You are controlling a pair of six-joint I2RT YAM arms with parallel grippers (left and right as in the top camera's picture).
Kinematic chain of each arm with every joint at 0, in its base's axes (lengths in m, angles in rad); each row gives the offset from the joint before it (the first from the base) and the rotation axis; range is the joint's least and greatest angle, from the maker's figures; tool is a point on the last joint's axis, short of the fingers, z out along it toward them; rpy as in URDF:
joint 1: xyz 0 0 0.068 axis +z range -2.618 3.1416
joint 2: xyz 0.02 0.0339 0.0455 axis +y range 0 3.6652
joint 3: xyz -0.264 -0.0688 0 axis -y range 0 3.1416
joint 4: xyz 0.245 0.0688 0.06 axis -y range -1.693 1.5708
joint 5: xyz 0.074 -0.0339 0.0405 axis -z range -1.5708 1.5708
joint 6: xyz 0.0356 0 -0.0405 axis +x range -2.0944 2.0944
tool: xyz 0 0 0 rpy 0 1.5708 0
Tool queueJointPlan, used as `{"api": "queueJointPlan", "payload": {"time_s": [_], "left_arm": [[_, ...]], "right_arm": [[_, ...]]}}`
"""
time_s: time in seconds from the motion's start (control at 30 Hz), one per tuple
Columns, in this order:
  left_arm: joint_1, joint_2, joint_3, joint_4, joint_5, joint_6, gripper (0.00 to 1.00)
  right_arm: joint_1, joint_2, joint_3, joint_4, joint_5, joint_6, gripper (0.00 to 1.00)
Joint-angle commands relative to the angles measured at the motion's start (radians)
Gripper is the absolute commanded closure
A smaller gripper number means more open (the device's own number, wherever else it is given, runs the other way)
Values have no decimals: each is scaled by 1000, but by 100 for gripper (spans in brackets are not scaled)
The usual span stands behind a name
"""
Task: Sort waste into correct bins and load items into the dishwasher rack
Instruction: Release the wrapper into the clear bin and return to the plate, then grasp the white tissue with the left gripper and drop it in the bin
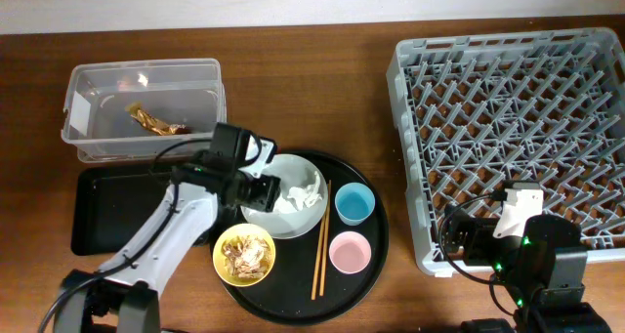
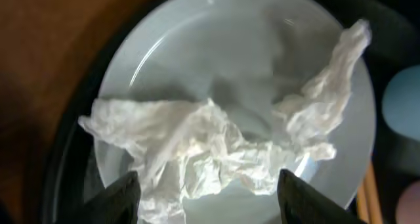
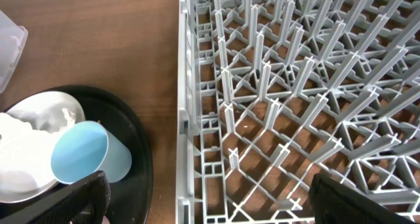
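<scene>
A crumpled white tissue [image 1: 301, 192] lies on the pale round plate [image 1: 293, 169] on the round black tray. In the left wrist view the tissue [image 2: 210, 148] spreads across the plate [image 2: 216, 53]. My left gripper [image 2: 207, 201] is open just above the tissue, one finger on each side, touching nothing. A gold-brown wrapper [image 1: 156, 121] lies in the clear tub [image 1: 88, 108]. The shallow black tray [image 1: 107, 208] lies in front of it. Tan scraps fill the yellow bowl [image 1: 244, 252]. The blue cup [image 1: 354, 204], pink cup [image 1: 349, 252] and chopsticks [image 1: 320, 239] are on the round tray. My right gripper [image 3: 207, 201] is open over the rack's [image 1: 508, 128] near left corner.
The round black tray [image 1: 376, 230] holds the dishes between the bins and the rack. The right wrist view shows the blue cup [image 3: 85, 155], the plate edge [image 3: 46, 106], the round tray [image 3: 134, 138] and the rack's upright pegs [image 3: 282, 86]. Brown table wood surrounds everything.
</scene>
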Motion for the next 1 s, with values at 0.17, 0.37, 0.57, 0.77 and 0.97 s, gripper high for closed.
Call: {"api": "queueJointPlan", "payload": {"time_s": [0.17, 0.37, 0.57, 0.77, 0.97], "left_arm": [[-1, 59, -79, 172, -30, -15, 34], [-1, 97, -79, 191, -29, -15, 80], [18, 8, 21, 135, -30, -14, 99], [164, -180, 153, 244, -257, -14, 99], [292, -98, 153, 426, -274, -14, 70]], "right_arm": [[5, -2, 19, 0, -2, 1, 2], [5, -2, 19, 0, -2, 1, 2], [5, -2, 19, 0, -2, 1, 2], [5, -2, 19, 0, -2, 1, 2], [5, -2, 19, 0, -2, 1, 2]]}}
